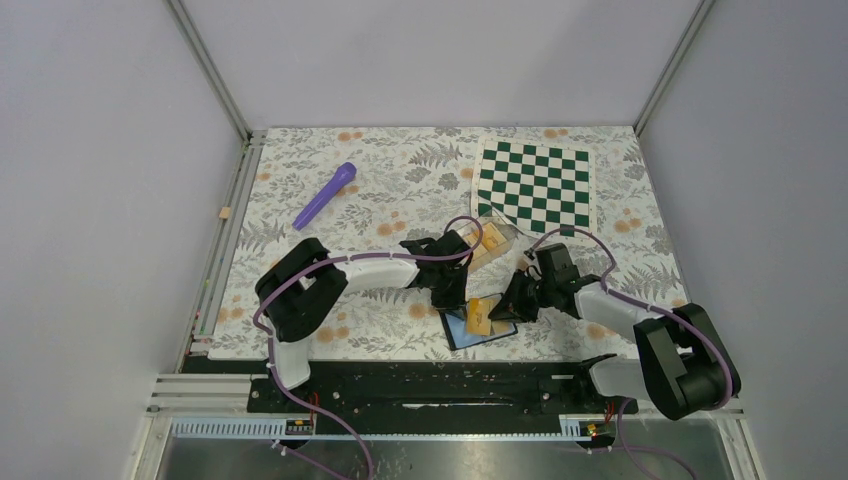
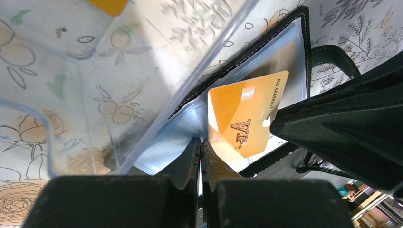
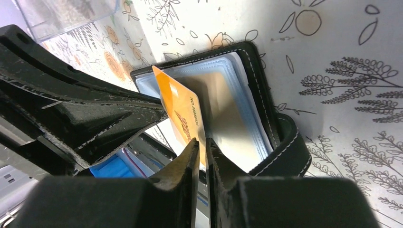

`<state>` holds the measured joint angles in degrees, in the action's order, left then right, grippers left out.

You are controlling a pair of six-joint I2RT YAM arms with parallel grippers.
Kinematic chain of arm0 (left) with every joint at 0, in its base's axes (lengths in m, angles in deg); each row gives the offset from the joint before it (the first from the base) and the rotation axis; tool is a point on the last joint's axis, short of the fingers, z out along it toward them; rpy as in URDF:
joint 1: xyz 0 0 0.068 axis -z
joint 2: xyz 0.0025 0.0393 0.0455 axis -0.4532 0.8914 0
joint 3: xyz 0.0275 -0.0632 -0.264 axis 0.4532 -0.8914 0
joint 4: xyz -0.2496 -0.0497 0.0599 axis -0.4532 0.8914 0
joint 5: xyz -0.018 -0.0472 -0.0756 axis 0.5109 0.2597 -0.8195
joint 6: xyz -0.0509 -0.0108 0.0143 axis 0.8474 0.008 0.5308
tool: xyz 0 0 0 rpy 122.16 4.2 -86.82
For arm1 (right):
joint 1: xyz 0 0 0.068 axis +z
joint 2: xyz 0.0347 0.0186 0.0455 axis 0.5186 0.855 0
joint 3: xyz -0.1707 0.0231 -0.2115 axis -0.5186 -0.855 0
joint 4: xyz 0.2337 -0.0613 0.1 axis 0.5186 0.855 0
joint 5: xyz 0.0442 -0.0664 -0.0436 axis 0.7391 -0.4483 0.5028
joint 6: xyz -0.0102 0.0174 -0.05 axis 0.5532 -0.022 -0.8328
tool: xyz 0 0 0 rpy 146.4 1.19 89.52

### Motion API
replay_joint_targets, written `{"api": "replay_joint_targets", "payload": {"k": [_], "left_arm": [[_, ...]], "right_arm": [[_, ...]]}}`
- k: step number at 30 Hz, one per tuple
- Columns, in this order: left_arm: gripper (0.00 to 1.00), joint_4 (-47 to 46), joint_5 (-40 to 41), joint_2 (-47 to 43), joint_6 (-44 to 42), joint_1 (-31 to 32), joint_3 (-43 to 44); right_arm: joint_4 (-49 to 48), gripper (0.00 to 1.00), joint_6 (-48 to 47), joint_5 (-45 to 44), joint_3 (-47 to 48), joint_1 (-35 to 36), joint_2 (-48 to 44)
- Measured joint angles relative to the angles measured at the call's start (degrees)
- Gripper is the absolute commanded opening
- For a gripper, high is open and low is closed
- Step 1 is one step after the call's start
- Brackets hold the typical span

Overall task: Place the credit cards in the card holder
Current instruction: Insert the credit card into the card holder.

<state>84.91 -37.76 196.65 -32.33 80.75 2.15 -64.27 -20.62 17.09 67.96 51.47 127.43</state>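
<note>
The card holder (image 1: 468, 332), a black wallet with pale blue-grey lining, lies open on the table near the front. It also shows in the left wrist view (image 2: 290, 42) and the right wrist view (image 3: 259, 80). My right gripper (image 1: 512, 306) is shut on an orange credit card (image 3: 178, 111) marked VIP (image 2: 247, 116) and holds it tilted over the open lining. My left gripper (image 1: 452, 292) is shut, its tips (image 2: 199, 145) pinching the lining's edge beside the card. More orange cards (image 1: 490, 240) lie in the clear box.
A clear plastic box (image 1: 497, 238) stands just behind the wallet, close to the left gripper (image 2: 142, 71). A green-and-white chequered mat (image 1: 535, 185) lies at the back right. A purple microphone (image 1: 325, 195) lies at the back left.
</note>
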Motion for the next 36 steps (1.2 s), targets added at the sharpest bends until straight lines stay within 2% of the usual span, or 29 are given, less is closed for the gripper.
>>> {"api": "replay_joint_targets", "payload": {"k": [13, 24, 28, 32, 36], "left_arm": [[0.00, 0.33, 0.00, 0.09, -0.07, 0.00, 0.11], [0.00, 0.81, -0.15, 0.22, -0.31, 0.04, 0.42], [0.00, 0.74, -0.15, 0.24, -0.31, 0.11, 0.42], [0.00, 0.74, -0.15, 0.24, -0.31, 0.11, 0.42], [0.00, 0.63, -0.17, 0.24, -0.33, 0.11, 0.42]], "right_arm": [[-6.84, 0.07, 1.95, 2.25, -3.82, -1.51, -1.38], [-12.90, 0.17, 2.73, 7.98, -5.05, -1.66, -4.09], [-14.95, 0.23, 2.82, 9.53, -5.05, -1.60, -3.78], [-14.95, 0.34, 2.25, 10.03, -4.81, -1.60, -1.68], [-12.39, 0.32, 0.63, 9.66, -4.52, -1.57, -0.39]]}}
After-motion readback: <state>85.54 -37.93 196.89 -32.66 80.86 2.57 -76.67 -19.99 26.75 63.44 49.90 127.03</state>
